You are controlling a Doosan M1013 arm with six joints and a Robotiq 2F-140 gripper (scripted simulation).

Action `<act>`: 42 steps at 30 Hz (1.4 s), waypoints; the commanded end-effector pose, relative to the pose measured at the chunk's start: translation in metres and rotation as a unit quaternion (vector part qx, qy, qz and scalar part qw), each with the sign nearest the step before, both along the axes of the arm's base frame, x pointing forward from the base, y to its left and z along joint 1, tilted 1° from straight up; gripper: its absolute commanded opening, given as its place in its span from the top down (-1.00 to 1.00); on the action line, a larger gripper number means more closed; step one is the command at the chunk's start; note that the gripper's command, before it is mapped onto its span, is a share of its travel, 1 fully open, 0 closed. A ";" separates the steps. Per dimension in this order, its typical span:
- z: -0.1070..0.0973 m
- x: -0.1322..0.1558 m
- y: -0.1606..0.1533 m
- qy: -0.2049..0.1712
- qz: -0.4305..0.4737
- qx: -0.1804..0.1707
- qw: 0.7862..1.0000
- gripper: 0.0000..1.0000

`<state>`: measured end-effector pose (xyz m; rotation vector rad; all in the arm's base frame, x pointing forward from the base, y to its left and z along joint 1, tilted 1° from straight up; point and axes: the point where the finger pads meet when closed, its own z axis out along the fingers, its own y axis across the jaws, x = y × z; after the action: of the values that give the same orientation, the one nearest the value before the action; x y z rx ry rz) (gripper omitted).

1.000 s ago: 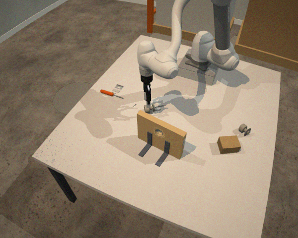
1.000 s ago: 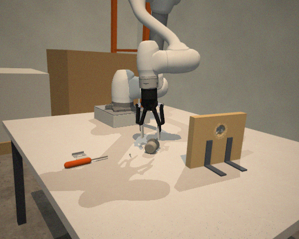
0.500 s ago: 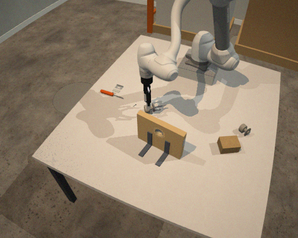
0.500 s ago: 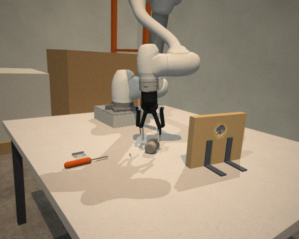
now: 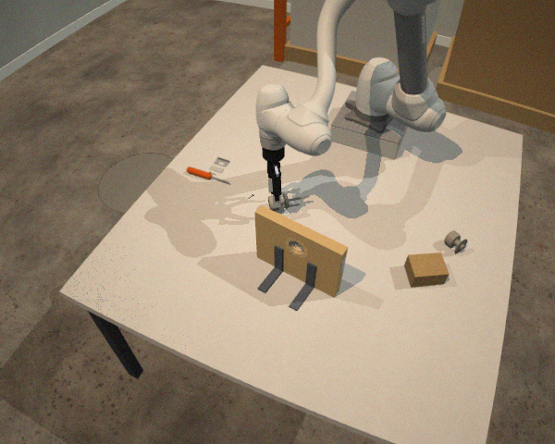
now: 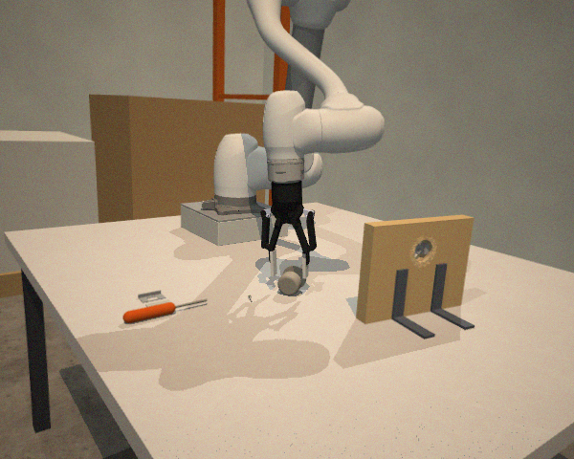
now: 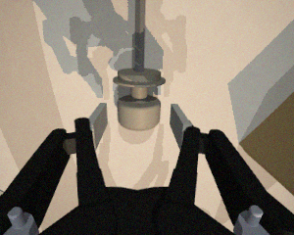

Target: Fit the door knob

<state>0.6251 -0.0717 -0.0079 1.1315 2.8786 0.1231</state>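
Gripper: black two-finger gripper w/ pale pads (image 5: 276, 196) (image 6: 290, 271) (image 7: 138, 119), pointed down, low over table; jaws partly open, nothing gripped
Knob: grey-beige metal door knob w/ round plate and square spindle (image 5: 275, 203) (image 6: 290, 281) (image 7: 138, 114), noted lying on its side on white table (image 5: 363, 329) (image 6: 297, 395) (image 7: 142, 168), near panel; in wrist view, seen centred ahead of pads, gap at each side
Panel: upright tan wooden board (image 5: 301, 267) (image 6: 410, 276), held by two dark angle brackets; knob not fitted
Latch: round metal-lined hole (image 5: 296, 247) (image 6: 422, 249), seen in upper part of panel
2nd knob: similar grey-beige knob (image 5: 452, 240), observed beside brown rectangular block (image 5: 426, 269)
Tool: orange-handled screwdriver (image 5: 199, 173) (image 6: 149, 313), found beside small grey metal plate (image 5: 221, 162) (image 6: 150, 295)
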 end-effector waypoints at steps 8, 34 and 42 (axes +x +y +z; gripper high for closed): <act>-0.016 0.001 0.001 0.000 0.000 0.000 1.000 -0.13; -0.021 0.002 0.001 0.000 0.000 0.000 1.000 0.16; -0.021 0.002 0.001 0.000 0.000 0.000 1.000 0.16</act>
<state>0.6268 -0.0706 -0.0288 1.1314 2.8783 0.1232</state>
